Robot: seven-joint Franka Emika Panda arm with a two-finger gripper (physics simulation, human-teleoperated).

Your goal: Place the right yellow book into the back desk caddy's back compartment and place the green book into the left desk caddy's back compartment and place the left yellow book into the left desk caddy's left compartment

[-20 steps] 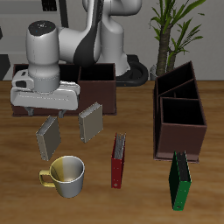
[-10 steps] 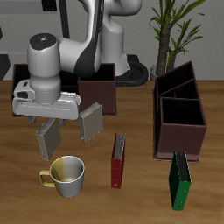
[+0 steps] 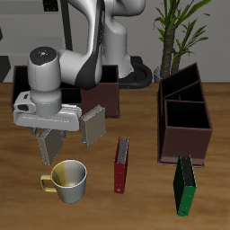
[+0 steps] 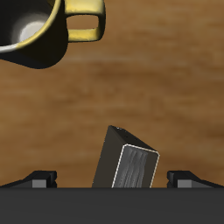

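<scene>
Hovering open tool (image 3: 51, 133) straddles right yellow book (image 4: 131, 162).

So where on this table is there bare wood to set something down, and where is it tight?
Bare wood lies between the thin red book and the narrow end-on dark brown caddy, down to the tall dark green book. It is crowded around the gripper: two pale yellow books and the yellow-handled mug cluster there.

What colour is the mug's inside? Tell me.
The mug is mostly white outside, with a yellow handle; its inside is part yellow, part white, clearest in the exterior view.
</scene>
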